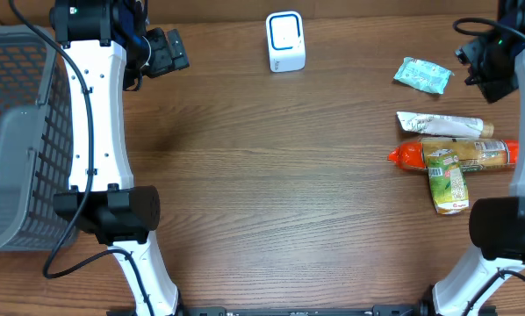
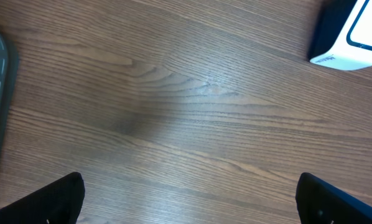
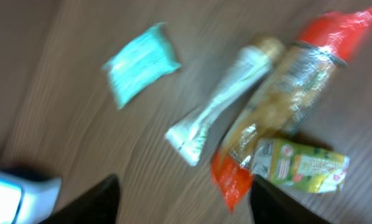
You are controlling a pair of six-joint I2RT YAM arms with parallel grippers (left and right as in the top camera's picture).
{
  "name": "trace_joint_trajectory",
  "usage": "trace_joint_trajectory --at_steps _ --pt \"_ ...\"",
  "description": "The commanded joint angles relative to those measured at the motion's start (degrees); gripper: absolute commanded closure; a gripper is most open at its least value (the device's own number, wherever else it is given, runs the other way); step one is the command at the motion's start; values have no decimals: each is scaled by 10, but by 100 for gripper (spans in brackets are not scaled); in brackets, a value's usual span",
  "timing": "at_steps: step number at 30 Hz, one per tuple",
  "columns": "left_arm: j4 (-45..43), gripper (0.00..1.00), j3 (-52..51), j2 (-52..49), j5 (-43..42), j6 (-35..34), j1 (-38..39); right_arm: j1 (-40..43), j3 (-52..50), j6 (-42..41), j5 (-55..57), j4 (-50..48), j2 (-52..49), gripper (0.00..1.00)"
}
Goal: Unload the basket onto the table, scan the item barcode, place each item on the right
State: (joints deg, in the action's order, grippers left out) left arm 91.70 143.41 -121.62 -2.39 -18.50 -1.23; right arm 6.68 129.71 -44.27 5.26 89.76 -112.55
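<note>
Between basket and apparent packets, tabletop

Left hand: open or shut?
Open: the left hand fingers stand wide apart in its wrist view, only table between them.

Table: brown wood-grain top, with the grain running from side to side.
Scanner: a white block with a blue-rimmed face, stood near the far edge at mid-width, well apart from the packets.
Teal packet: lay flat on the right side, alone.
White sachet: long and thin, lay crosswise, nearer than the teal packet.
Orange-ended pack: lay just beside the sachet, roughly parallel to it.
Green pouch: lay across that pack, its near end on the wood.
Basket: grey mesh at the left edge; whether it sat on the top was unclear.
</note>
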Motion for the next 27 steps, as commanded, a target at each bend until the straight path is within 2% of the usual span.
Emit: trace_joint_trajectory --at_steps 1,2,3,4,8,10,15,20,25,27 --pt "-1 0 11 9 -1 -8 1 -16 78 180 -143 21 62 30" --pt "-1 0 11 9 -1 -8 1 -17 95 179 -170 31 70 32" --pt "-1 0 11 9 -1 -8 1 -18 108 173 -200 38 79 19" --pt "-1 0 11 9 -1 -8 1 -19 116 171 -236 39 88 0" --pt "-1 0 11 9 -1 -8 1 -20 120 171 -385 38 117 0" --pt "-1 0 11 9 -1 -8 1 -19 120 171 -402 38 122 0" --pt "-1 0 11 9 -1 -8 1 -19 120 179 -389 68 120 0" --pt "-1 0 11 9 -1 -8 1 -17 120 266 -386 72 123 0" --pt "-1 0 11 9 -1 -8 1 -17 120 318 -319 66 130 0" --pt "-1 1 11 9 -1 -8 1 -19 120 363 -288 40 132 0"
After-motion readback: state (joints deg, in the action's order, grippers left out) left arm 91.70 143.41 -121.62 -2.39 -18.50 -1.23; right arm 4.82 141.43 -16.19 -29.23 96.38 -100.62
